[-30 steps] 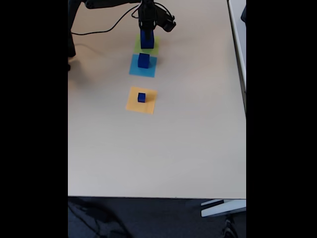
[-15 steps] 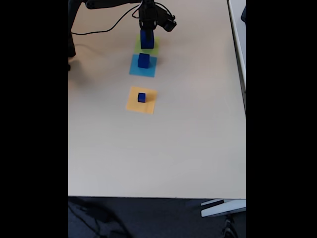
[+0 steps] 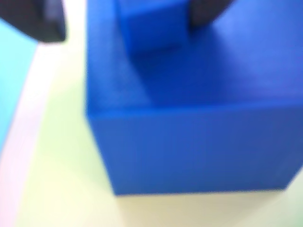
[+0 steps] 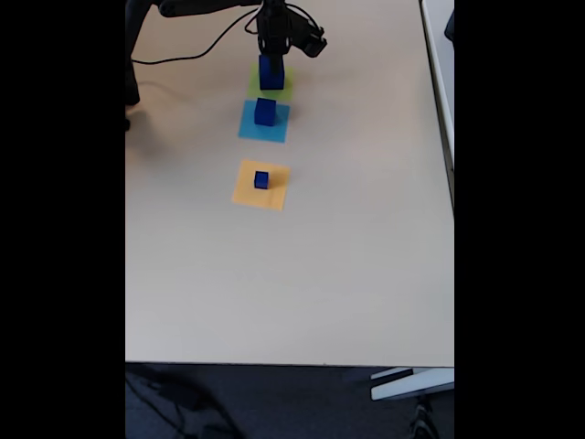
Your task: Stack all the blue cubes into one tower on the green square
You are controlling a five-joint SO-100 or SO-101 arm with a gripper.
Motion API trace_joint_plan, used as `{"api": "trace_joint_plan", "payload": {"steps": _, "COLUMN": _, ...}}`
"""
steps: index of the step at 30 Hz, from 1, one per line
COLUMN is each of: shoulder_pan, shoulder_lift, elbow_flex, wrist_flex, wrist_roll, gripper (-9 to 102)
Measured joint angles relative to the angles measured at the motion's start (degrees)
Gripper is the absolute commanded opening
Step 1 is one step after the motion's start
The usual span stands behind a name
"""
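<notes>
In the wrist view a large blue cube (image 3: 199, 137) stands on the green square (image 3: 61, 179), with a much smaller blue cube (image 3: 151, 23) resting on its top. My gripper (image 3: 128, 14) straddles the small cube. The right finger (image 3: 208, 9) is against it and the left finger (image 3: 33, 21) stands off with a gap, so the jaws are open. In the fixed view this stack (image 4: 271, 71) sits at the far end under the gripper (image 4: 271, 53), on the green square (image 4: 284, 92). Another blue cube (image 4: 265, 112) sits on a light-blue square, and a tiny one (image 4: 261, 179) on an orange square.
The light-blue square (image 4: 250, 128) and orange square (image 4: 274, 195) lie in a row toward the near side of the beige table (image 4: 292, 274). A black cable (image 4: 196, 53) and the arm's base sit at the far left. The table's right edge (image 4: 452, 183) is close.
The gripper has stayed in place at the stack on the green square. The cubes on the light-blue and orange squares have not moved.
</notes>
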Motion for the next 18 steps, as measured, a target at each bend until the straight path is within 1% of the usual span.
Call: {"api": "trace_joint_plan", "payload": {"steps": 18, "shoulder_pan": 0.26, "shoulder_lift": -0.09, "elbow_flex": -0.7, "wrist_flex": 0.7, "wrist_roll": 0.0, "gripper": 9}}
